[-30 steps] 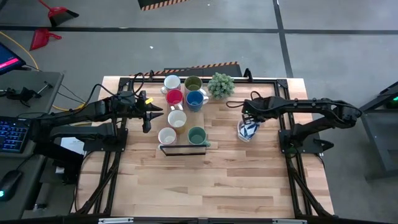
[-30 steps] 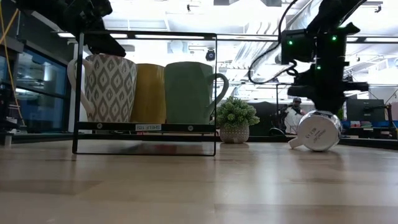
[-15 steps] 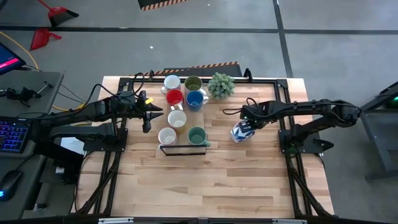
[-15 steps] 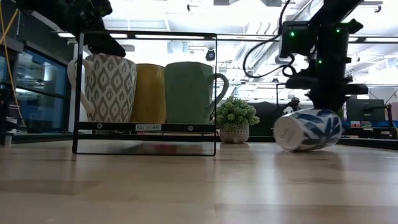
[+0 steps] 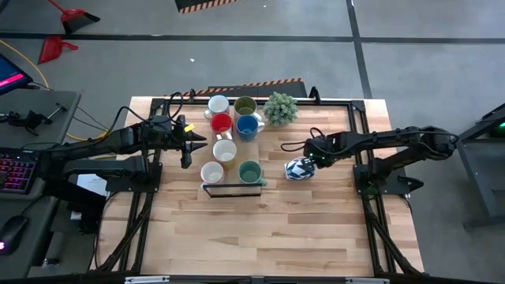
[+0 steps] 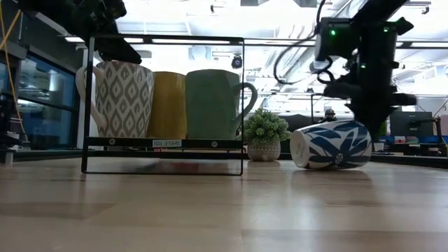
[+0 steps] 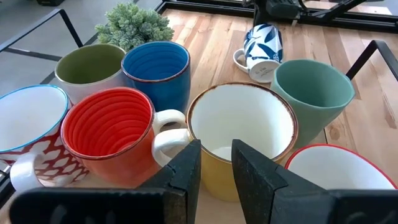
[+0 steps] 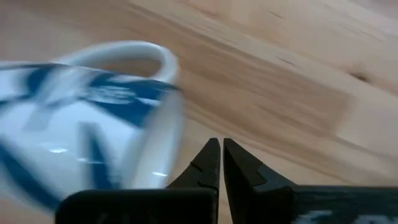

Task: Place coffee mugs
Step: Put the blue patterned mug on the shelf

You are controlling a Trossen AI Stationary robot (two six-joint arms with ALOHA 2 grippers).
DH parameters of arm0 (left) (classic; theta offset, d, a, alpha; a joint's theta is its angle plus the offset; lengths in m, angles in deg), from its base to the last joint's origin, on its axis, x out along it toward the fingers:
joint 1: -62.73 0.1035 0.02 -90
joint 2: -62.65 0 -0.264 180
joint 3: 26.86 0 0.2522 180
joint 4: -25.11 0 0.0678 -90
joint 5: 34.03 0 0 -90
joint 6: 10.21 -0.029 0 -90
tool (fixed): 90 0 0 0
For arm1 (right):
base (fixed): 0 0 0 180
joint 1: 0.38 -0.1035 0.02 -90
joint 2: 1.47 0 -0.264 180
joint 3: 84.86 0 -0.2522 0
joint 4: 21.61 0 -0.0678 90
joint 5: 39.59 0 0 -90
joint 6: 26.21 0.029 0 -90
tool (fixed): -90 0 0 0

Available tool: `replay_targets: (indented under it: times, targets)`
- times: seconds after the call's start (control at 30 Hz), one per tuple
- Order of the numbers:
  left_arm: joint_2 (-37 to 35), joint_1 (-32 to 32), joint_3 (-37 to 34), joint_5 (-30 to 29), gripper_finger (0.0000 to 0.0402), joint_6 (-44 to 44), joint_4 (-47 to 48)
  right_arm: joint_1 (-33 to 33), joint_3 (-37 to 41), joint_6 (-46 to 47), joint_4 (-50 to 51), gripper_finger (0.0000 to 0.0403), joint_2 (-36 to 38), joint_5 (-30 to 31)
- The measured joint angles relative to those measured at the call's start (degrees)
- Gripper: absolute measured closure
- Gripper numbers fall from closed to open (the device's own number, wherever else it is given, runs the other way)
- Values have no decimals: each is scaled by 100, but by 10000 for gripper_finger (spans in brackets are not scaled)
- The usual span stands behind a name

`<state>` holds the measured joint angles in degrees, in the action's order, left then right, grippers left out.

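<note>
Seven mugs sit grouped at the back-left of the wood surface (image 5: 276, 229), inside a thin black wire frame (image 6: 89, 105). From above: white mug (image 5: 218, 104) and olive mug (image 5: 245, 106) at the far end, red mug (image 5: 221, 123) and blue mug (image 5: 247, 126) next, a cream mug (image 5: 225, 151) in the middle, then another white mug (image 5: 211, 172) and the teal mug (image 5: 249, 170) nearest the frame's front bar. All stand upright, packed close or touching.

Eighth mug, white with blue leaf print (image 5: 298, 168), lies on its side on the bare surface, right of the group and apart from it. In the low view its base faces the frame. A small potted plant (image 5: 280, 108) stands just beside the olive and blue mugs at the back edge.

Right tool (image 5: 319, 155) is low at the leaf mug, just beside its far side; fingers (image 8: 214, 163) together with only a hairline gap, nothing clamped between them. Whether it touches the mug cannot be told.

Left tool (image 5: 187, 147) hovers at the left side of the group, near the cream mug; fingers (image 7: 186, 171) partly apart, pointing at that mug, gripping nothing visible.

A keyboard (image 5: 17, 170) sits on a desk left of the rig.
</note>
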<state>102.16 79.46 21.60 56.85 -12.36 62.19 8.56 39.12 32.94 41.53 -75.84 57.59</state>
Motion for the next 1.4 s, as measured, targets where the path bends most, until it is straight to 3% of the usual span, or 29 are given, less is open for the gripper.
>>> replay_targets:
  times: [0.3, 0.53, 0.67, 0.83, 1.03, 1.17, 1.4]
  targets:
    - [33, 0, 0, 0, 323, 11, -5, 42, 0, -33, 930, 403, 0, 376]
    - [159, 0, 0, 0, 323, -6, 11, 86, 0, -617, 1214, 403, 195, 14]
    - [305, -1, 0, 0, 323, -50, 6, 86, 0, -245, 1547, 403, 834, -284]
    - [533, 1, -2, -2, 323, -52, -6, 57, 0, 46, 1297, 403, 2004, -1111]
    - [759, 1, -2, -2, 323, -189, -4, 59, 0, 97, 778, 402, 3016, -1034]
    - [787, -1, -2, -2, 323, -304, -33, 59, 0, -94, 490, 402, 3077, -1056]
    - [707, 0, -2, -2, 323, -304, -96, 59, 0, -531, 441, 402, 2566, -1414]
